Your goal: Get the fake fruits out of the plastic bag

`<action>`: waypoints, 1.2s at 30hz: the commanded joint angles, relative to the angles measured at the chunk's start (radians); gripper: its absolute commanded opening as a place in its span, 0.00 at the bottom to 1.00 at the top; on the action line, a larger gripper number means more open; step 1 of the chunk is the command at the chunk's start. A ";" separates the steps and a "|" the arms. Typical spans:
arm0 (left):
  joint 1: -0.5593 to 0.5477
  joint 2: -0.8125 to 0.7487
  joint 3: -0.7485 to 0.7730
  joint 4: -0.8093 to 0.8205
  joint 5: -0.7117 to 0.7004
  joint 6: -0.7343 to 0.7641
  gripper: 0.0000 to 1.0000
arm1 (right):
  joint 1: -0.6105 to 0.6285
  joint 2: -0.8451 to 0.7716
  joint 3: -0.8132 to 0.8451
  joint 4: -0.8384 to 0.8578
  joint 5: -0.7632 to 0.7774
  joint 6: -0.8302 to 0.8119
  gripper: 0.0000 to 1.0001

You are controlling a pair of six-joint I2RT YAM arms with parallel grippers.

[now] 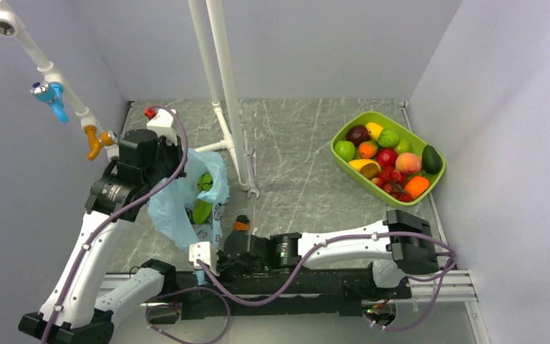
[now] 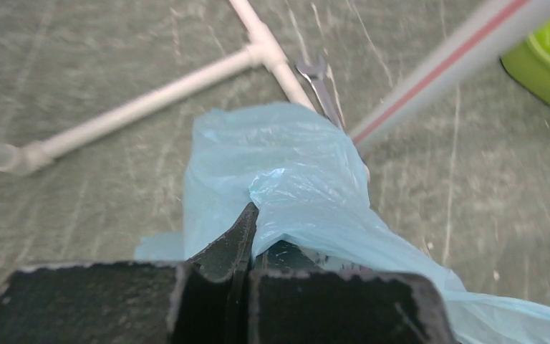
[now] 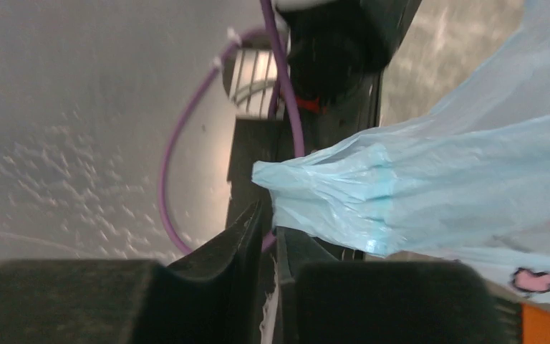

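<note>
Light-blue, thin and crinkly, the plastic bag (image 1: 186, 204) hangs stretched between the two arms, just left of the white pipe stand (image 1: 228, 93) that rises from the grey marbled tabletop (image 1: 293, 179).

The left pincer (image 2: 249, 215) is closed, its dark fingers (image 2: 222, 247) together, with a fold of the bag's film (image 2: 286, 172) clamped between them. In the top view that fold is the bag's upper end, to the stand's left.

The right pincer (image 3: 268, 215), nearer the arm bases than the stand's foot, is closed to a thin slit on a bunched, pleated edge of the bag (image 3: 344, 193). A pink printed heart shows on the film close by.

Through the bag's mouth, which faces up, two fake fruits show inside: a striped dark-green round melon (image 1: 205, 181) and, below it, a flat green oval fruit (image 1: 200, 211).

More glossy fake fruits (image 1: 390, 158), red, orange, yellow and green, fill a lime-green plastic tray (image 1: 383, 116) well to the right of the stand.

In the left wrist view a small metal spanner (image 2: 320, 82) lies on the tabletop beside the stand's base tube (image 2: 150, 100), just beyond the bag.
</note>
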 commanded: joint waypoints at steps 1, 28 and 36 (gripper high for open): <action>0.008 -0.102 -0.089 0.063 0.201 0.015 0.00 | 0.024 -0.031 -0.070 0.033 -0.006 0.114 0.31; 0.009 -0.279 -0.182 0.093 0.444 -0.014 0.00 | 0.029 -0.243 -0.145 0.205 0.591 0.189 0.08; 0.009 -0.329 -0.218 0.109 0.520 -0.034 0.00 | 0.030 0.031 -0.048 0.431 0.774 0.057 0.00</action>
